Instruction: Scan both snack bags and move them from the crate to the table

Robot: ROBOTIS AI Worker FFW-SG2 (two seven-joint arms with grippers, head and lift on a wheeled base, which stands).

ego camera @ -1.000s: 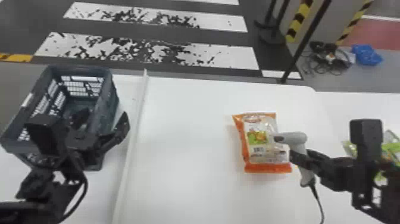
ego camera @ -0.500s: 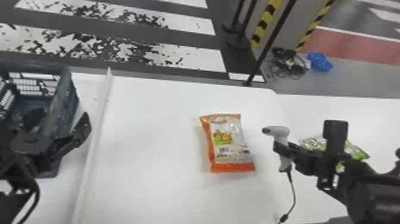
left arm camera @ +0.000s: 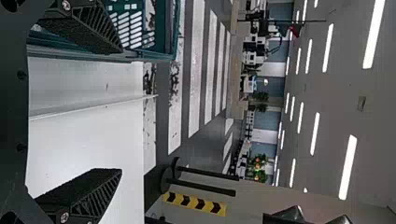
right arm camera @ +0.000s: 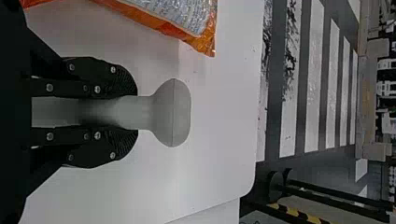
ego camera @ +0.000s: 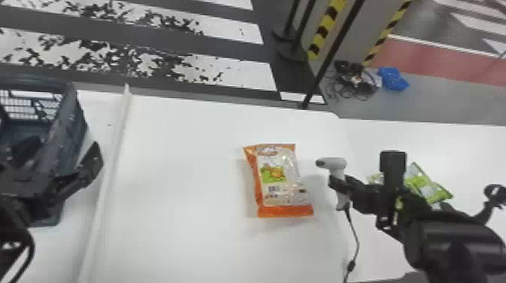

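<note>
In the head view my left gripper [ego camera: 52,177] stands at the near right side of the dark crate [ego camera: 69,124]; in the left wrist view that gripper [left arm camera: 100,112] is wide open with nothing between its fingers. My right gripper [ego camera: 340,184] is shut on the grey scanner [ego camera: 333,163], held upright just right of the orange snack bag [ego camera: 278,173]. The right wrist view has the gripper [right arm camera: 119,112] around the scanner's handle [right arm camera: 135,112], with the orange bag [right arm camera: 173,23] beside it. A green snack bag [ego camera: 429,186] lies on the table at the right, partly behind the right arm.
A white raised strip [ego camera: 113,162] runs across the white table [ego camera: 188,169] between crate and orange bag. The scanner's cable [ego camera: 355,241] trails toward the near edge. Black posts [ego camera: 327,56] stand beyond the table's far edge.
The head view has swung to the right, so table and crate sit farther left. The scanner, in front of the orange bag's right edge earlier, now stands apart from it on the right.
</note>
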